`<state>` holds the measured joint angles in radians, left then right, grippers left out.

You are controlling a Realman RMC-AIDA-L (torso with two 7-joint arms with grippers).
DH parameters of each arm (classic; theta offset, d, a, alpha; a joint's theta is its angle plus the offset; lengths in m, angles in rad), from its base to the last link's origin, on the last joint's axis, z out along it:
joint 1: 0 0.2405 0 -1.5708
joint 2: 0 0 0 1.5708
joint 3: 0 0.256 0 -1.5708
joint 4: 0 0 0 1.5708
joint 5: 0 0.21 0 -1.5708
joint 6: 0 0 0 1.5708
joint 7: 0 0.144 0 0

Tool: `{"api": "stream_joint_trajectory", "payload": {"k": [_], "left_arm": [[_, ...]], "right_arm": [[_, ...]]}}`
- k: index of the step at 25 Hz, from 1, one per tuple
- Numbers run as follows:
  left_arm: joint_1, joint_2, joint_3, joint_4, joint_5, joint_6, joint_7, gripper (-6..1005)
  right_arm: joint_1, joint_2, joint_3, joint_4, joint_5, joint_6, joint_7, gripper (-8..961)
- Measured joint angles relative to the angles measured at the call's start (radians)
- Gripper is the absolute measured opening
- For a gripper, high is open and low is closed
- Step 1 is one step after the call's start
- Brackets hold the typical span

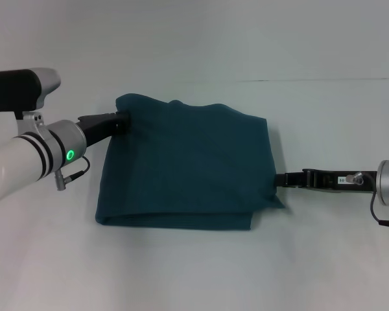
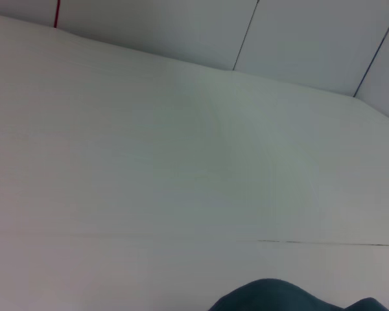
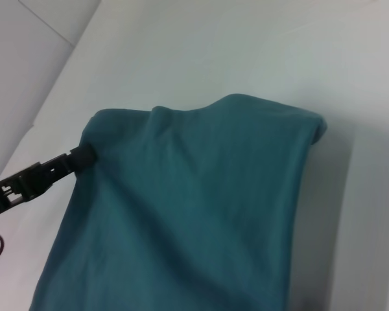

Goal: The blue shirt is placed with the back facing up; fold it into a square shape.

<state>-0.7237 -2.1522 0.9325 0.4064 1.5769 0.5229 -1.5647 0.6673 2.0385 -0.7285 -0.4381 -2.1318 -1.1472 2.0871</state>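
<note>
- Shirt's mid-fold: the blue shirt (image 1: 188,168) lies doubled over near the middle of the bench (image 1: 194,272), already roughly square.
- Left claw (image 1: 121,121) is pinched on its far-left corner.
- Right claw (image 1: 277,179) meets the right edge near the front corner; can't tell if it's gripping.
- Long axis runs left-right, barely; folded edge faces the far side.
- Next move, I'd guess: release and flatten the bunched far edge.

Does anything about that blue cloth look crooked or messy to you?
A little. The blue shirt is folded to a rough square, but its far edge is humped and rumpled where the left hand meets its far left corner. A small point of cloth pokes out low on the right side, beside the right hand.
</note>
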Motion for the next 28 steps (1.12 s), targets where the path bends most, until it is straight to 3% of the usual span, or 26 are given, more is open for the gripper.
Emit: {"api": "stream_joint_trajectory", "payload": {"k": [1, 7, 12, 20, 28], "left_arm": [[0.0, 0.0, 0.0, 0.0, 0.0, 0.0, 0.0, 20], [0.0, 0.0, 0.0, 0.0, 0.0, 0.0, 0.0, 20], [0.0, 0.0, 0.0, 0.0, 0.0, 0.0, 0.0, 20], [0.001, 0.0, 0.0, 0.0, 0.0, 0.0, 0.0, 20], [0.001, 0.0, 0.0, 0.0, 0.0, 0.0, 0.0, 20]], "right_arm": [[-0.002, -0.002, 0.0, 0.0, 0.0, -0.005, 0.0, 82], [-0.004, 0.002, 0.001, -0.001, 0.001, -0.009, 0.001, 307], [0.009, 0.011, 0.001, 0.004, 0.001, -0.002, 0.001, 401], [0.015, 0.023, 0.003, 0.011, 0.007, 0.009, 0.006, 324], [0.015, 0.025, 0.002, 0.014, 0.013, 0.001, 0.011, 181]]}}
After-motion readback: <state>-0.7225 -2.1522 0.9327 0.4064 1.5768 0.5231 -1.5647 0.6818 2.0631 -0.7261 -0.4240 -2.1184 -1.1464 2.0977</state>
